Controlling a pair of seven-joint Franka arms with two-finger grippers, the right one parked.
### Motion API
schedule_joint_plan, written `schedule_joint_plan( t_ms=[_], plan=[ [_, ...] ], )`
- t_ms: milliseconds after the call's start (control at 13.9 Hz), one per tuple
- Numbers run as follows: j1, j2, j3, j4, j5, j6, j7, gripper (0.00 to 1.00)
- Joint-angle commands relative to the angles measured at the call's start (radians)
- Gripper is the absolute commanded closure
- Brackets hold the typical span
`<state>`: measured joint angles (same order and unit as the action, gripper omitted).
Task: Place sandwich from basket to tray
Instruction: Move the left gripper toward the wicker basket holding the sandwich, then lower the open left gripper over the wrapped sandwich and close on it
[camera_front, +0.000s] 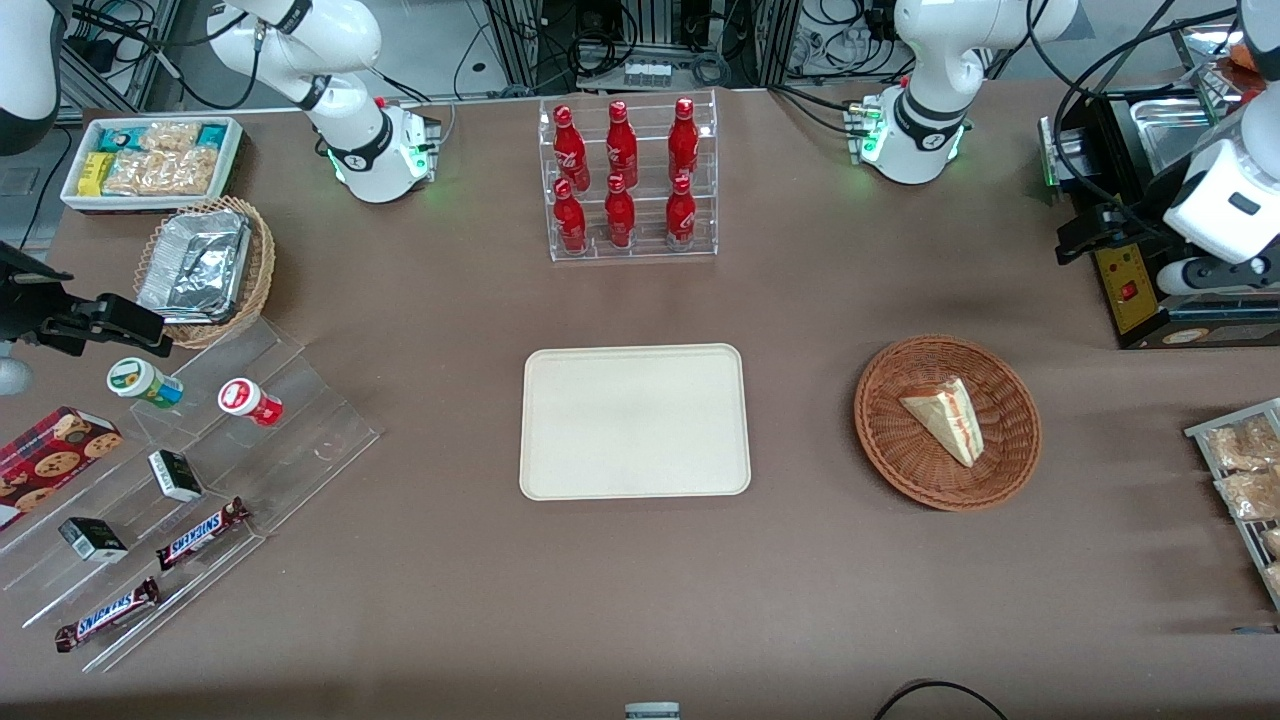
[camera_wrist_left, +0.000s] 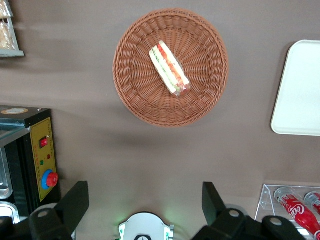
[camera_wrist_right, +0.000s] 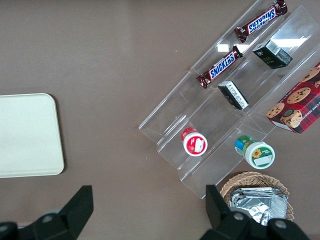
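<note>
Pincer (camera_wrist_left: 145, 200) hangs wide open and empty, high at the front view's right edge, nothing begun: sandwich (camera_front: 947, 418) lies in basket (camera_front: 880, 440), right of centre, tray (camera_front: 634, 421) bare mid-frame.

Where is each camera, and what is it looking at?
Front view: high up, facing both arms, over the tray and basket.
Left wrist view: on the working arm, looking down past its open gripper at the sandwich.
Right wrist view: on the parked arm, over the snack rack.
All three show the tray.
</note>
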<state>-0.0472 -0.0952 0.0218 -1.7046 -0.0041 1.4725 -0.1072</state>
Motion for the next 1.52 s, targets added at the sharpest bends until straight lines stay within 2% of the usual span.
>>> schedule_joint_plan(
  t_ms=[0,289,433,577,722,938,1082,1443],
  plan=[
    [-0.006,-0.014,0.014,0.013,-0.014,-0.024,0.012,0.0],
    [-0.008,0.072,0.012,-0.003,0.003,0.02,-0.025,0.0],
    [-0.01,0.115,0.006,-0.035,-0.004,0.116,-0.11,0.0],
    [-0.01,0.109,0.006,-0.131,-0.007,0.239,-0.153,0.0],
    [-0.017,0.118,0.006,-0.222,-0.007,0.366,-0.282,0.0],
    [-0.04,0.131,0.006,-0.396,-0.014,0.64,-0.47,0.0],
    [-0.043,0.134,0.004,-0.502,-0.014,0.811,-0.52,0.0],
    [-0.045,0.209,-0.014,-0.541,-0.014,0.945,-0.608,0.0]
  ],
)
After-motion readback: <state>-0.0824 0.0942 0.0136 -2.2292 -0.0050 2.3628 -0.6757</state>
